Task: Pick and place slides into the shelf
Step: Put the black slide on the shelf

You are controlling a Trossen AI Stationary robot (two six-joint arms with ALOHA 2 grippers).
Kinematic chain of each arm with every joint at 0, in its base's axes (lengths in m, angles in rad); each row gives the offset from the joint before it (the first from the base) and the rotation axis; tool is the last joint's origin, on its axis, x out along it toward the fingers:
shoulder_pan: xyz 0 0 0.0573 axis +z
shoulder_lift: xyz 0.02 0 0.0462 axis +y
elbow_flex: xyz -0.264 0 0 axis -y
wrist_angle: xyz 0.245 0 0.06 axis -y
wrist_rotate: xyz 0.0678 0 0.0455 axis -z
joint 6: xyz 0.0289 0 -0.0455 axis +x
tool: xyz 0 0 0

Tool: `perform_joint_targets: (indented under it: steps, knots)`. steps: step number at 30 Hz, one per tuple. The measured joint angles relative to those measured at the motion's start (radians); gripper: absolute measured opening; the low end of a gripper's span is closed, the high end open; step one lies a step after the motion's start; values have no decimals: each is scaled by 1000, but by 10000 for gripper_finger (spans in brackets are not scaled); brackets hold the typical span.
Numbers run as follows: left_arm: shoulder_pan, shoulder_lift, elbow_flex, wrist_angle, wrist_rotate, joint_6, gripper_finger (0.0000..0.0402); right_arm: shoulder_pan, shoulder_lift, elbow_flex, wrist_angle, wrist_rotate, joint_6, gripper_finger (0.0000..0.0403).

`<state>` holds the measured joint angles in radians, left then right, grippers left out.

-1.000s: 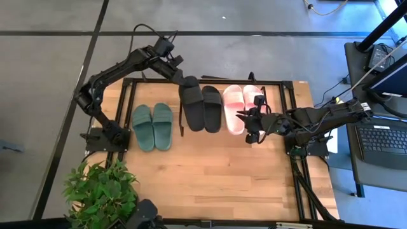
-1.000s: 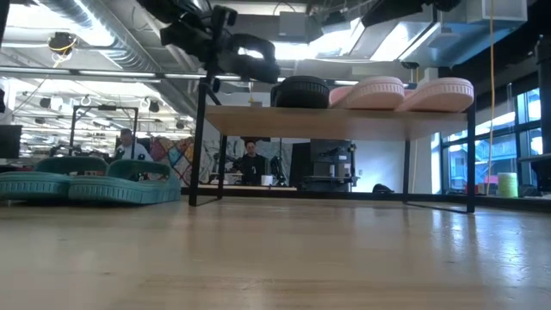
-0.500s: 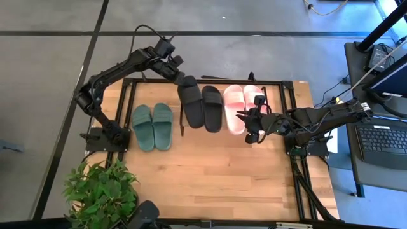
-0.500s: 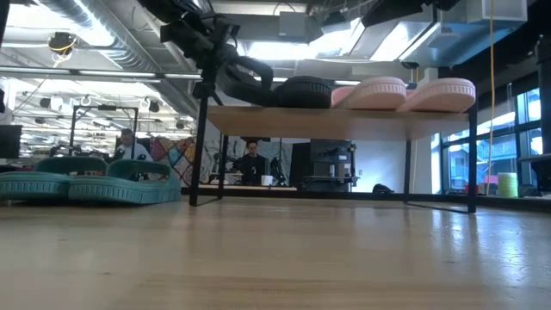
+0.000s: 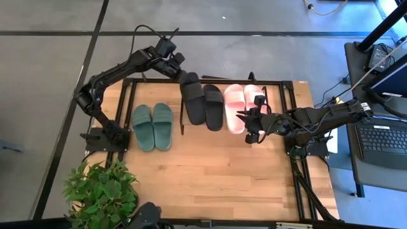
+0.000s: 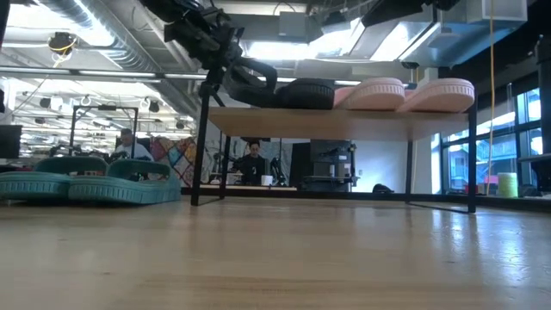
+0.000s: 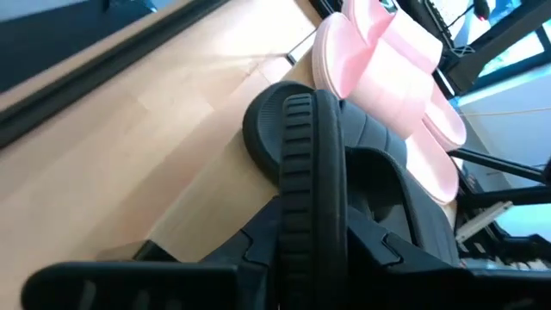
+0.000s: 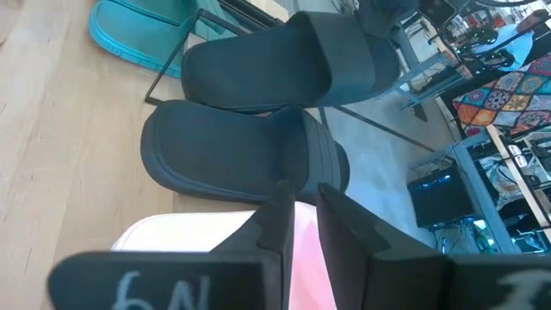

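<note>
The left gripper's [image 5: 182, 72] fingers are clamped on the toe end of a black slide [image 5: 193, 98], which lies tilted at the upper middle of the high view, its heel resting on the shelf [image 6: 344, 120] just beside the second black slide [image 5: 213, 107]. The right gripper [image 5: 243, 124], right of centre, has its fingers nearly closed with only a slim gap, holding nothing, beside the pink slides [image 5: 235, 108] already on the shelf board. The green slides [image 5: 152, 126] lie flat on the table [image 5: 216, 178] at left, near a potted plant [image 5: 102, 191].
</note>
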<state>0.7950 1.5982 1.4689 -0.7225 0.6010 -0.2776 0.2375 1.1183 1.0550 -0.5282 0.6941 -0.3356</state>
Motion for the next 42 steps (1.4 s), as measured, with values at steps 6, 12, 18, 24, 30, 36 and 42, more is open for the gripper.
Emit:
perform_joint_targets:
  steps: [6,12,18,24,30,36,42]
  knots:
    - [-13,0,0,21,-21,27,89,0,0,0,0,0,12,55]
    - [-15,0,0,22,-20,34,118,0,0,0,0,0,12,55]
    - [-15,0,0,30,-77,30,165,0,0,0,0,0,13,55]
    - [-15,0,0,31,-206,57,184,0,0,0,0,0,18,55]
    - [-15,0,0,58,-334,105,185,0,1,0,0,0,20,55]
    - [-15,-1,2,122,-372,108,185,0,1,0,0,0,20,55]
    - [-27,-2,88,12,-382,105,185,0,1,0,0,0,21,55]
